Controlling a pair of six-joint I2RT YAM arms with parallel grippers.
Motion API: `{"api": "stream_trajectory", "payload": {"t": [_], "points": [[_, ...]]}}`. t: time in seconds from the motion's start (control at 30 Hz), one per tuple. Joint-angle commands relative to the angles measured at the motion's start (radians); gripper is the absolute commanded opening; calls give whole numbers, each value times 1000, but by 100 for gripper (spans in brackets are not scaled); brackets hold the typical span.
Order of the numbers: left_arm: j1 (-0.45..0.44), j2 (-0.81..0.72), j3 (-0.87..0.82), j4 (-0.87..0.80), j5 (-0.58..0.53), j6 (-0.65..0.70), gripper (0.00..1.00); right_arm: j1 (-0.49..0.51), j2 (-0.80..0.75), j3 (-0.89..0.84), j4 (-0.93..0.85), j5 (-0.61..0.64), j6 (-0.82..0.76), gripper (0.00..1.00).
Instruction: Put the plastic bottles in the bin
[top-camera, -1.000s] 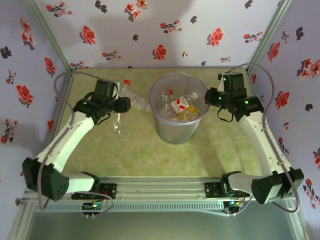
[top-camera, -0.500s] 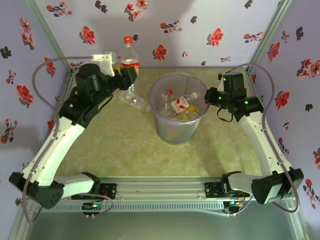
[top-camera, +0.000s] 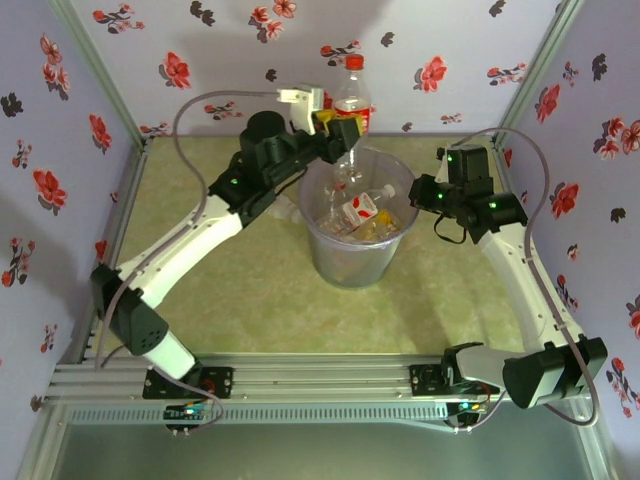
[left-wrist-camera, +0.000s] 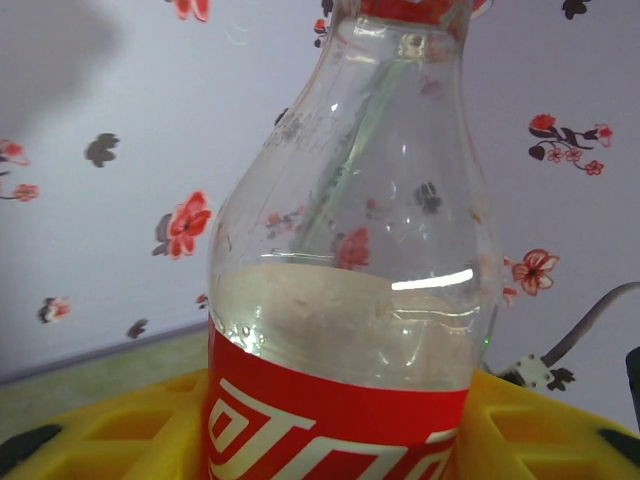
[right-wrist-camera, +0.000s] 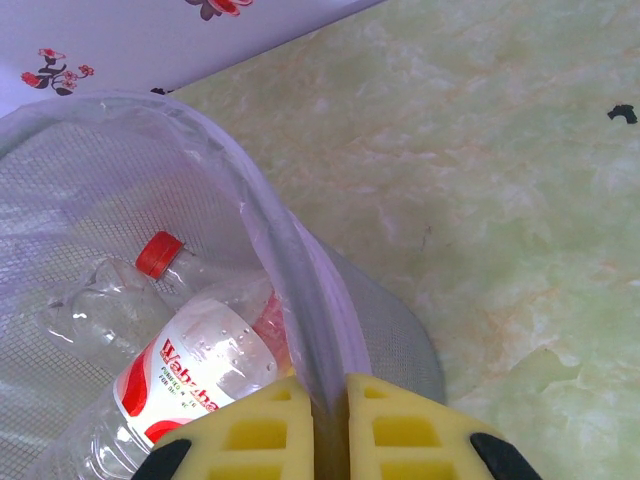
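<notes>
The left fingers (left-wrist-camera: 110, 430) clamp a red-labelled bottle (top-camera: 352, 95) (cap up) above the far rim of the bin (top-camera: 350, 262), which stands mid-bench (top-camera: 250, 290). More bottles (top-camera: 362, 208) lie inside. The right fingers (right-wrist-camera: 250, 430) pinch its right rim.

There's the left arm (top-camera: 190, 245) and the right arm (top-camera: 527, 275): white shells, black joint housings, a small green light (top-camera: 231, 183) glowing on them. A grey cable (top-camera: 212, 97) loops off each. The right gripper (right-wrist-camera: 330, 385) shows bright yellow fingers (right-wrist-camera: 262, 430), moulded with square recesses, black at the corners.
</notes>
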Motion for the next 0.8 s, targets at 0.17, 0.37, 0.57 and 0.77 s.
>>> {"api": "stream_trajectory", "payload": {"t": [0.17, 0.37, 0.57, 0.77], "points": [[-88, 76, -31, 108, 27, -44, 39, -4, -19, -8, 1, -1, -4, 0], [-117, 57, -158, 144, 2, -61, 43, -5, -16, -18, 13, -10, -1, 0], [-117, 72, -231, 164, -41, -138, 63, -4, -17, -22, 17, -10, -1, 0], [-117, 73, -233, 142, -47, -132, 86, -6, -17, -15, 14, -11, -6, 0]]}}
